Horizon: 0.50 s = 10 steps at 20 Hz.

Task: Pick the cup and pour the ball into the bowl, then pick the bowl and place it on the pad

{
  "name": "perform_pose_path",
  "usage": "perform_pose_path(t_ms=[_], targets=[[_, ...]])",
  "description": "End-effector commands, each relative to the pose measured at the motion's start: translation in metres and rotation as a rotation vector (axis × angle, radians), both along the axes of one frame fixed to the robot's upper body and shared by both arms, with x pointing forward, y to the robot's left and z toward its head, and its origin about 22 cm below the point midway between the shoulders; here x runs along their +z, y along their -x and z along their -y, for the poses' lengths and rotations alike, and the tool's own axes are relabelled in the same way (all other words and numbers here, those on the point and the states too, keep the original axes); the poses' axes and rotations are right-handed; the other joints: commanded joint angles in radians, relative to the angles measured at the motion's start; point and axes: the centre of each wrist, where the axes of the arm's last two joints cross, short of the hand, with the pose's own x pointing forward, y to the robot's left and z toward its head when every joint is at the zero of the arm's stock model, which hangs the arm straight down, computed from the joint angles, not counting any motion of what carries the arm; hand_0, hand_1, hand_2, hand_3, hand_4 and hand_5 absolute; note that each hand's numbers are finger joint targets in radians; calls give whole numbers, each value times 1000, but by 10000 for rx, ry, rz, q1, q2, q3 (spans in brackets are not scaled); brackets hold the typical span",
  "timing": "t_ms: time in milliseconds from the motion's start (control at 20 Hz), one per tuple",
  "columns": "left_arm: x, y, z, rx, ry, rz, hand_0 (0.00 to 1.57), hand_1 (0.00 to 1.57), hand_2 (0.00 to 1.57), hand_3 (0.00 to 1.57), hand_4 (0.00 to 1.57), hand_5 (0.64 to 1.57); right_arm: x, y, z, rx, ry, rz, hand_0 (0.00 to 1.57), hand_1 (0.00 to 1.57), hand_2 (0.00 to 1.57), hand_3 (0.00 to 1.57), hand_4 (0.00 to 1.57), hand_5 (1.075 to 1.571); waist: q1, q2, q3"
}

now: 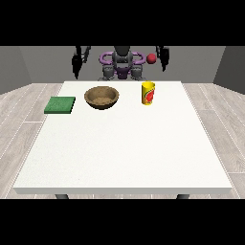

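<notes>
Toward the table's (pixel 119 158) far edge stands one yellow cup (pixel 148 93), upright, its inside hidden. One red ball (pixel 151 58) shows above it, in the air. One brown bowl (pixel 101 97) sits near the cup, one green pad (pixel 60 105) beyond. Both hands (pixel 76 62) (pixel 163 58) hang raised; whether their fingers curl cannot be made out.

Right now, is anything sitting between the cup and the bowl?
No. The cup and the bowl stand side by side on the table with only bare tabletop between them. The pad lies on the bowl's other side.
</notes>
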Motion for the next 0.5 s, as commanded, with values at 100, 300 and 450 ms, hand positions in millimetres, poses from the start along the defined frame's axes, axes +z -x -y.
perform_pose_path(t_ms=[100, 300, 450], targets=[[23, -1, -9, 32, -379, 189, 0, 0, 0, 0, 0, 1562, 24, -3, 2, 127, 124, 356, 0, 0, 0, 0, 583, 1570, 11, -2100, -406], [-2, 34, 6, -13, 1878, -1828, 0, 0, 0, 0, 0, 1562, 6, 26, -6, -65, -1602, -1095, 0, 0, 0, 0, 583, 1570, 262, -4263, -575], [-1, 51, 14, 160, 2183, -2860, 0, 0, 0, 0, 0, 1561, 19, 34, -13, -103, -2179, -2015, 0, 0, 0, 0, 517, 1570, 226, -4875, -583]])
